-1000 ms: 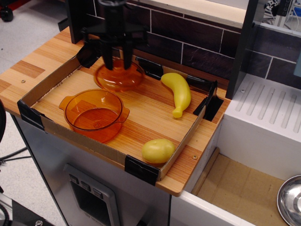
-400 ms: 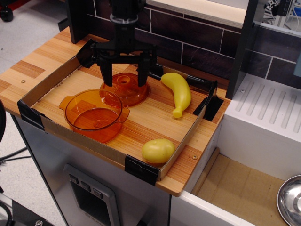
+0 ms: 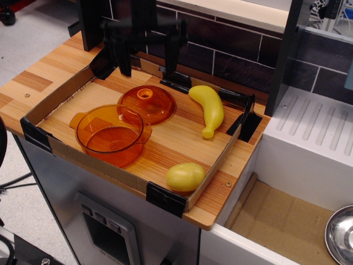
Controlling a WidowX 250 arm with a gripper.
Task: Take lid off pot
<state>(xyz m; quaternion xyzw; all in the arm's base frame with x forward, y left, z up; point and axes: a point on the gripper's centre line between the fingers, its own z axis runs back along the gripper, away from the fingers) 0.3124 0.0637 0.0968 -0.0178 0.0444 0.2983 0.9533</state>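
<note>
The orange lid (image 3: 146, 103) lies flat on the wooden tray floor, knob up, just behind and right of the pot. The orange pot (image 3: 112, 134) stands open at the front left of the tray, its far rim touching or just in front of the lid's edge. My black gripper (image 3: 146, 55) hangs open and empty above the lid, its two fingers spread wide apart, well clear of the lid.
A yellow banana (image 3: 209, 107) lies to the right of the lid. A yellow potato (image 3: 185, 176) sits at the tray's front right corner. The cardboard tray wall (image 3: 99, 167) rims the area. A dark brick wall stands behind. A metal bowl (image 3: 341, 234) is at the lower right.
The gripper let go of the lid, opened wide and rose. The lid went down from a tilted hold to lie flat beside the pot.
</note>
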